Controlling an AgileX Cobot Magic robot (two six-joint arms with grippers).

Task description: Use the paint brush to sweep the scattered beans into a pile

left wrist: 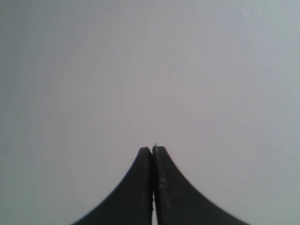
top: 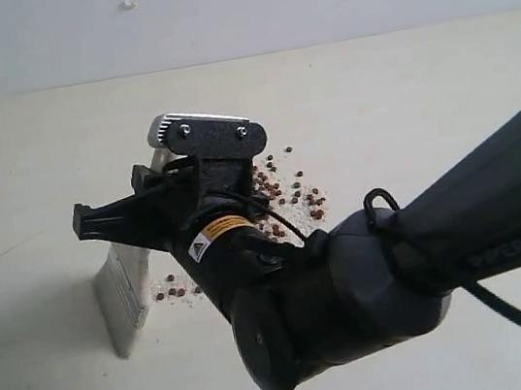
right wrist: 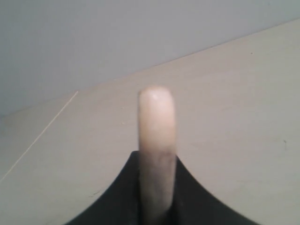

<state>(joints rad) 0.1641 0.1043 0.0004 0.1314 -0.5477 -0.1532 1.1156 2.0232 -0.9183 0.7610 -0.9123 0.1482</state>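
- Exterior view: the right arm comes in from the lower right, and its right gripper (top: 98, 222) points toward the left of the pale table (top: 25, 191).
- The paint brush (top: 123, 292) hangs below the black fingers, broad end down. Its lower edge appears to meet the table, though actual contact cannot be confirmed.
- The beans (top: 288, 194) lie mostly in a loose scatter near the middle of the table, behind the arm's wrist and partly hidden by it.
- A few more beans sit just beside the brush, on the side toward the arm, mixed with whitish crumbs (top: 194, 299).
- A black cable (top: 379, 199) loops up from the arm's dark housing.
- Right wrist view: the right gripper (right wrist: 157, 158) is clamped on the brush (right wrist: 156, 117), with the pale rounded handle end standing out between the two dark fingers. Table and a grey wall (right wrist: 93, 37) lie beyond it.
- Left wrist view: the left gripper (left wrist: 153, 150) has its fingers pressed together with nothing between them, facing a blank grey surface.
- This gripper does not appear in the exterior view.
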